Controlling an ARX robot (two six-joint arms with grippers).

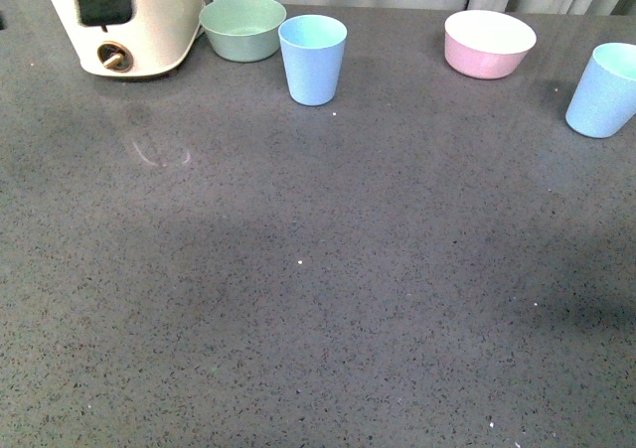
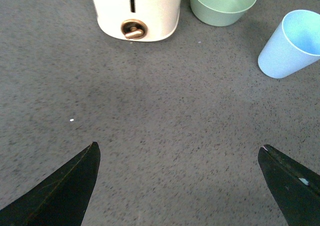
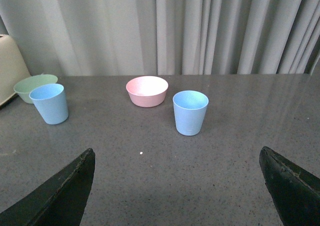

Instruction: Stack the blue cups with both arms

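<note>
Presently left tool (image 2: pixel 178 148) and right tool (image 3: pixel 176 151) both gape wide, empty; each should straddle its nearer upright blue cup, left cup (image 1: pixel 312 61), right cup (image 1: pixel 604 92), mid-wall before closing.

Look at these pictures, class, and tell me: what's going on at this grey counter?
Nothing is being handled yet. One pale blue tapered plastic cup stands upright beside the green bowl, near the cream appliance. A second identical cup stands upright to the right of the pink bowl, well apart from the first. The left pincer and the right pincer are both open and empty over the speckled grey counter, short of the cups. No stacking has begun.
</note>
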